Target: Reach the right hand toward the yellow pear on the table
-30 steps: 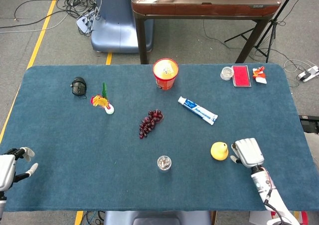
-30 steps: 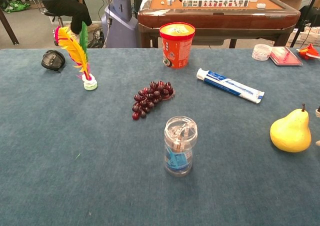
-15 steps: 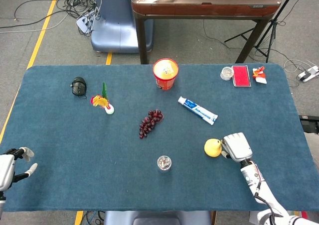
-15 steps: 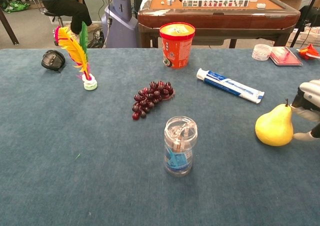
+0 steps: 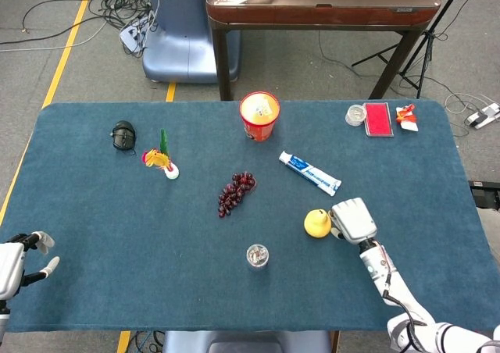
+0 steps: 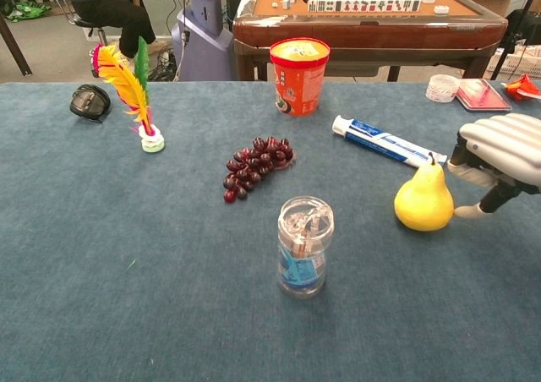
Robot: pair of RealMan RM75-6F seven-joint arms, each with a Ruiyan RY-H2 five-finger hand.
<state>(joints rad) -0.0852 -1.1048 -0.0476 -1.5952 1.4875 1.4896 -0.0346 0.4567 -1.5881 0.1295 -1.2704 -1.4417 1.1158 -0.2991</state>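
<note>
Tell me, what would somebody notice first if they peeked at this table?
Probably the bright yellow pear standing upright near the table's right side, with the robot's right hand right beside it. Next comes the red cup at the far edge, and the dark grapes in the middle, just behind a small clear jar.

The right hand point(image 5: 353, 219), at the lower right of the head view, has a pale grey ribbed back, dark joints and light fingertips point(image 6: 467, 212). Its forearm is white with red and black cabling. The left hand point(image 5: 17, 261), at the lower left edge, is white with black joints.
</note>
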